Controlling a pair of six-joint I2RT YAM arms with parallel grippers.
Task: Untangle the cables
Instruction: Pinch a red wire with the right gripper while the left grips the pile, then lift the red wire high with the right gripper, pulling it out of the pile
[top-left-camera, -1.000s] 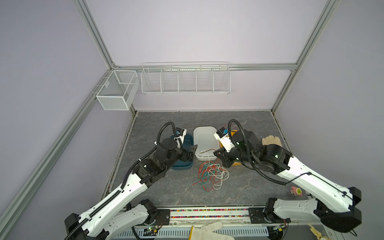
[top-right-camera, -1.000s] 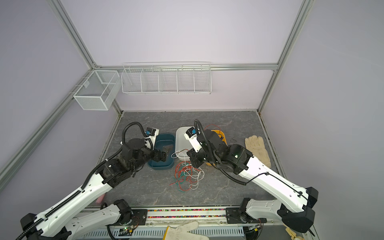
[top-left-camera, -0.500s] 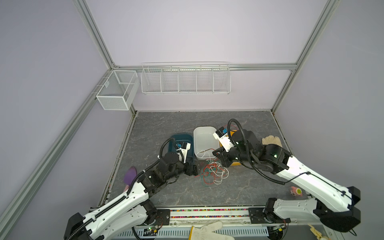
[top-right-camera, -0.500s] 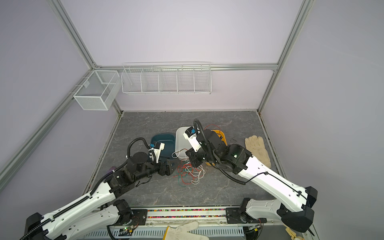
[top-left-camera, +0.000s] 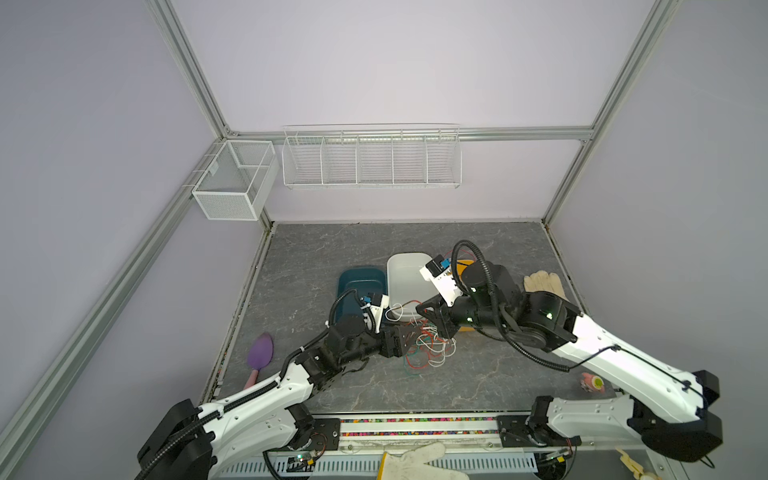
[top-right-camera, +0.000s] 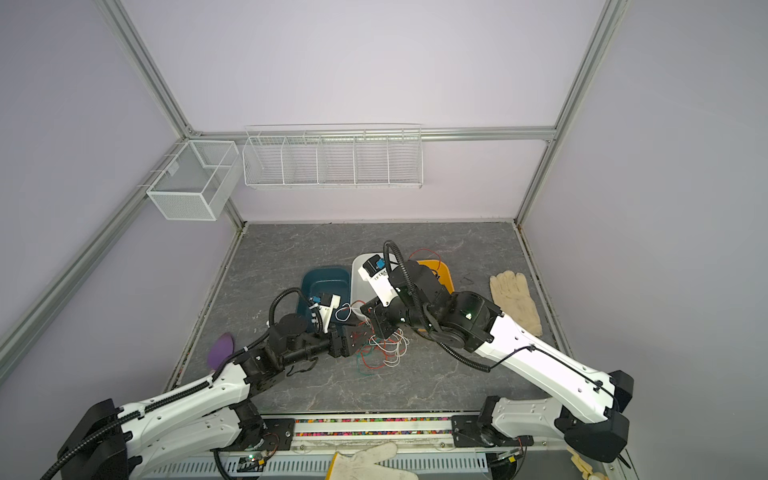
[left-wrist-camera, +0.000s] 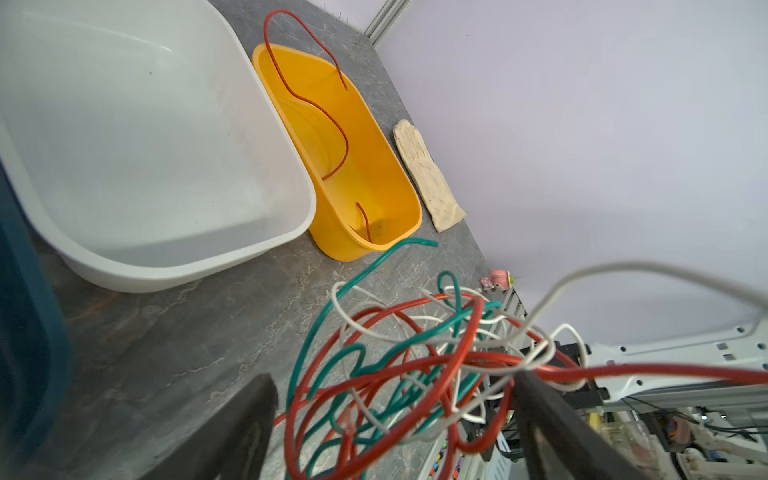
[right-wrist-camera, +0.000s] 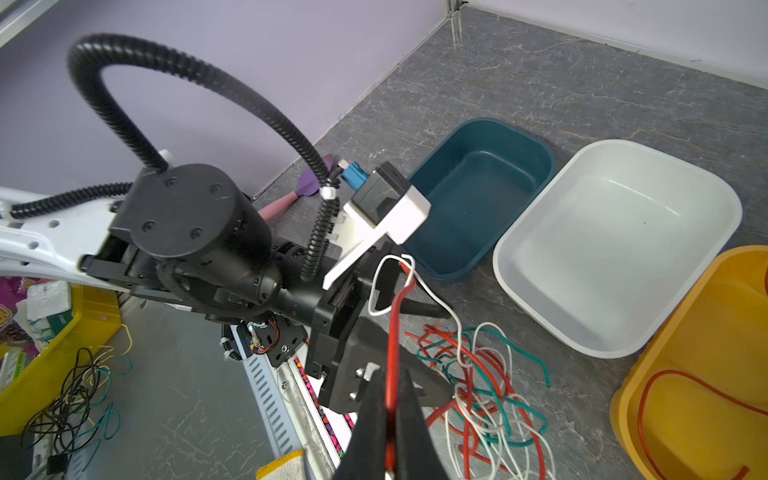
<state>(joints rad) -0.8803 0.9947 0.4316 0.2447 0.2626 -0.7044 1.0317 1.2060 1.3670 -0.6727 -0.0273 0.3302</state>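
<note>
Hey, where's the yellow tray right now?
In a top view the yellow tray sits mid-table, just right of the white tray, with the glove lying further right.

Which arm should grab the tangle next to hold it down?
Left, likely. The left gripper stands open around the tangle of cables, while the right gripper is shut on a red cable.

this looks like a robotics lab test cell. plain lilac panels sit in an aluminium frame (top-left-camera: 189, 75), and white wire baskets (top-left-camera: 371, 158) hang from its rail. two white-and-black robot arms (top-left-camera: 257, 403) are mounted on a rail along the front of a grey stone-look desk (top-left-camera: 374, 245), where a tangle of cables (top-left-camera: 430, 353) lies. past that edge, a yellow bin (right-wrist-camera: 93, 316) holds spare wire.
</note>
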